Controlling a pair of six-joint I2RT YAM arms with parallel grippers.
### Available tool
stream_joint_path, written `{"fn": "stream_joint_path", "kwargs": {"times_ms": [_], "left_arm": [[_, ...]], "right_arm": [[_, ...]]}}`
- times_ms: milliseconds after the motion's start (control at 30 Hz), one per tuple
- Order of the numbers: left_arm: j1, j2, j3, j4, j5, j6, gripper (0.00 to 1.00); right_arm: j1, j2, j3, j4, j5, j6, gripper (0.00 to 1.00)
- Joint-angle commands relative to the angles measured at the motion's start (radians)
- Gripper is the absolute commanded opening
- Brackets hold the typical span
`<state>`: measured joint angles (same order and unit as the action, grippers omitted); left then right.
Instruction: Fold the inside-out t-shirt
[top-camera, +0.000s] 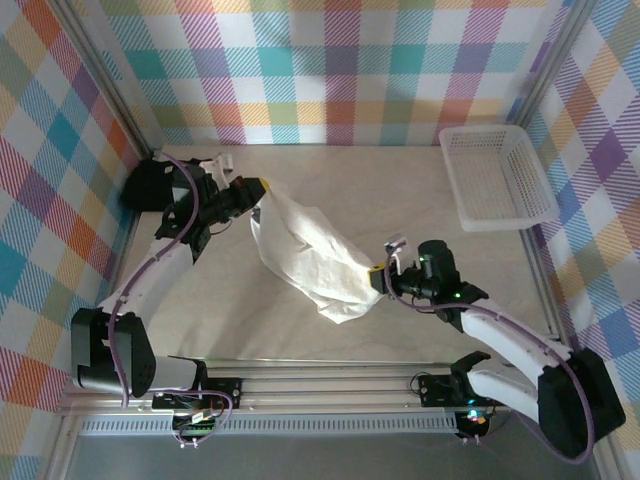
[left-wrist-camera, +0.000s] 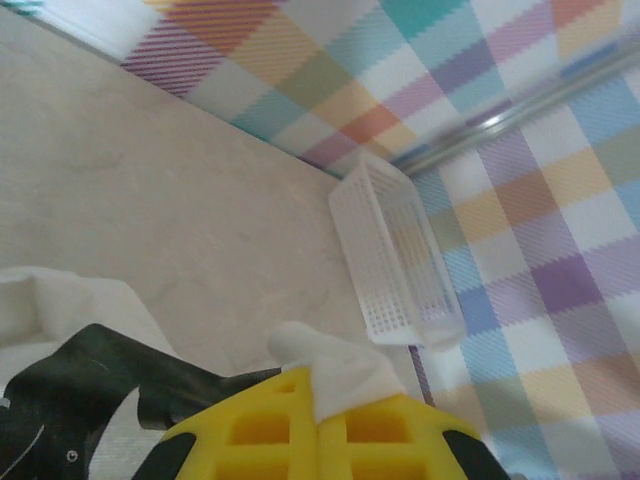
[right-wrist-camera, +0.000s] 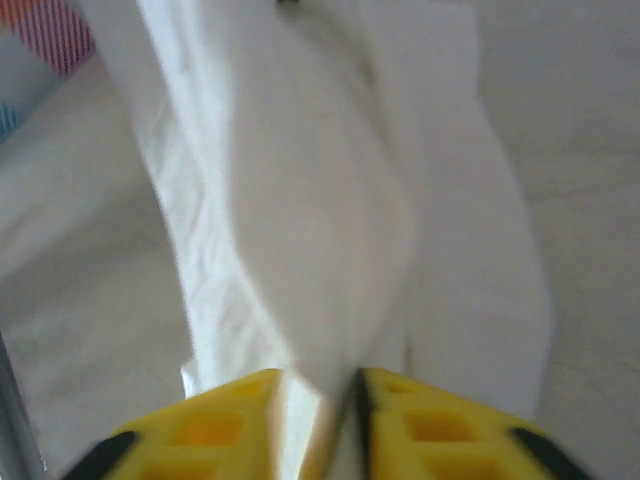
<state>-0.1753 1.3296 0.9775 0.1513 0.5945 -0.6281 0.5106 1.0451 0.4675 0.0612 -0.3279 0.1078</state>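
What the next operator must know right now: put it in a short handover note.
Grip: the left pincer is shut on one end of the white t-shirt, with cloth pinched between its yellow fingers. The right pincer is partly open and opening at the opposite end.
Where: the shirt is strung between the two over the middle of the table, bunched into a long band, not spread flat. The white basket sits at the far right corner, apart from it.
Done: one end gripped.
Left: spread the shirt flat, then make every fold; none is visible yet.
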Motion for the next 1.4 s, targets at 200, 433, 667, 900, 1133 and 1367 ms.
{"fn": "stream_joint_path", "kwargs": {"times_ms": [200,433,667,900,1133,1367], "left_arm": [[-0.074,-0.169,-0.095,0.070,0.058,0.152,0.00],[-0.092,-0.210,-0.125,0.027,0.036,0.179,0.00],[-0.097,-0.233,-0.122,-0.001,-0.036,0.178,0.00],[-0.168,-0.165,-0.002,0.017,-0.068,0.180,0.00],[-0.293,-0.114,0.158,0.037,-0.147,0.246,0.00],[-0.294,-0.197,-0.040,-0.091,-0.375,0.301,0.00]], "right_arm": [[0.106,0.063,0.179,0.168,0.002,-0.107,0.64],[0.145,0.406,0.426,0.290,-0.199,-0.066,0.70],[0.154,0.469,0.536,0.254,-0.207,-0.049,0.03],[0.034,0.240,0.670,0.032,0.028,-0.144,0.00],[-0.012,0.164,0.833,-0.040,-0.005,-0.236,0.00],[-0.013,0.197,0.806,-0.207,-0.179,-0.295,0.00]]}}
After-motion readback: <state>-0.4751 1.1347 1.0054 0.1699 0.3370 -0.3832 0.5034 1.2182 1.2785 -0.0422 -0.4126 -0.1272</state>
